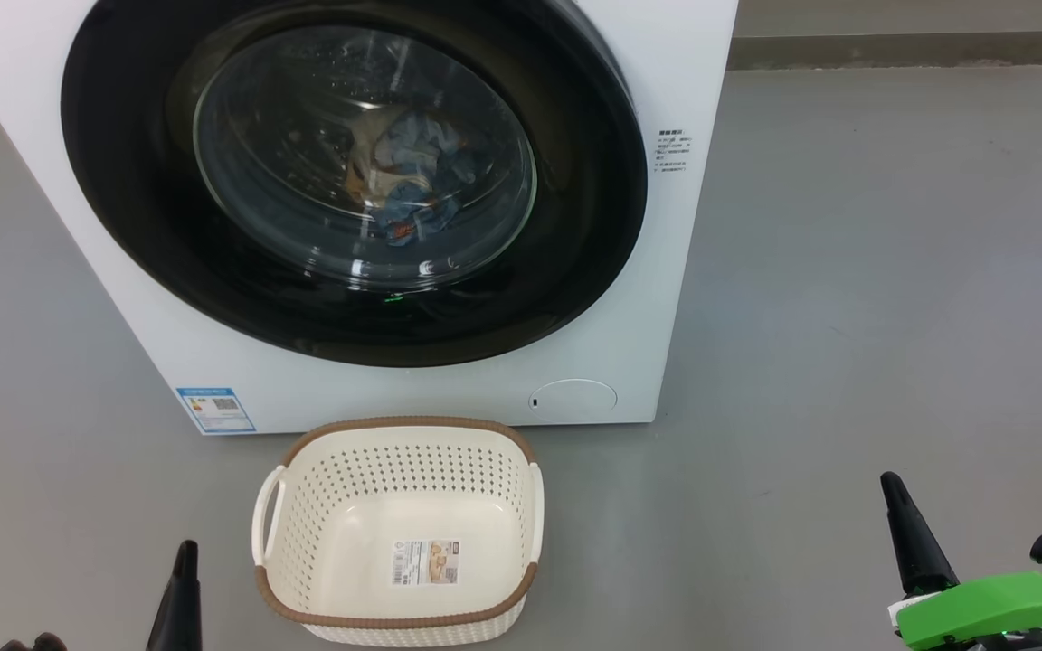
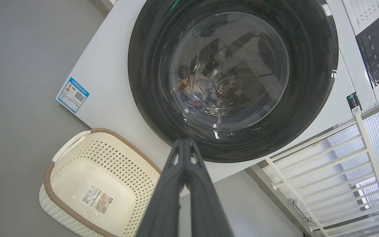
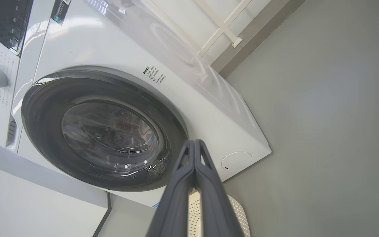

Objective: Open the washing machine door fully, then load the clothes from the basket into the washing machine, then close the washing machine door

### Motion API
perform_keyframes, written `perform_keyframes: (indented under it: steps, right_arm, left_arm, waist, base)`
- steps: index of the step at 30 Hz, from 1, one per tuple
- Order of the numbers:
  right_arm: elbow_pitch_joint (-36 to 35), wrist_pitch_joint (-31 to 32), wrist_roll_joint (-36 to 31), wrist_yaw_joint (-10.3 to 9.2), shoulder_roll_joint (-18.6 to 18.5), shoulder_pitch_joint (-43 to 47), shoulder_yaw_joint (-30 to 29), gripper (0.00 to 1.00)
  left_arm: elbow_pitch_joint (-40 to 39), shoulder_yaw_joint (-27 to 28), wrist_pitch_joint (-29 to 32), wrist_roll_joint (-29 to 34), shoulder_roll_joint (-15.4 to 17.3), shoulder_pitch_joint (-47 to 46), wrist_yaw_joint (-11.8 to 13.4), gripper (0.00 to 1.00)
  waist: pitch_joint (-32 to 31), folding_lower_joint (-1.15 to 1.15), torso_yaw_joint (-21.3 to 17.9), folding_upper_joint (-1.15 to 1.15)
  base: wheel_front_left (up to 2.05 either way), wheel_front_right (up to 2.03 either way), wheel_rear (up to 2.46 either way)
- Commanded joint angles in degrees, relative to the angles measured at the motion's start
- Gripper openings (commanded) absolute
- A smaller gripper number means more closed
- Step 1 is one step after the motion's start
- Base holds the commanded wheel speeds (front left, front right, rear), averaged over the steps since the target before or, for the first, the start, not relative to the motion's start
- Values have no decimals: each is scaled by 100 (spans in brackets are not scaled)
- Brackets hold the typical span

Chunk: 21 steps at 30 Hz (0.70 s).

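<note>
Both end effectors have their dark fingers pressed together. The left end effector [image 1: 186, 545] hangs low, just left of the basket [image 1: 408, 423], and the right end effector [image 1: 889, 479] is well off to the basket's right. The basket stands on the grey floor [image 1: 892, 271] just before the washing machine [image 1: 675, 298]. The washing machine door [image 1: 114, 181] sits shut against the white front, and the clothes [image 1: 412, 176] lie in the drum behind its glass.
</note>
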Motion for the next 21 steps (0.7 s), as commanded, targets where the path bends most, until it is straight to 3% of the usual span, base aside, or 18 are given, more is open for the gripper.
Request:
perform_keyframes:
  steps: [1,21]
  right_arm:
    - [-130,34,148,-7,-16,-237,23,0]
    - [-107,356,1200,-9,117,-292,-125,0]
  left_arm:
    - [-91,159,57,-149,49,-282,-8,0]
    - [17,354,357,-1184,-2,-443,-11,0]
  waist:
    - [1,0,-1,0]
    - [18,0,-11,0]
  base:
    - [0,0,0]
    - [0,0,0]
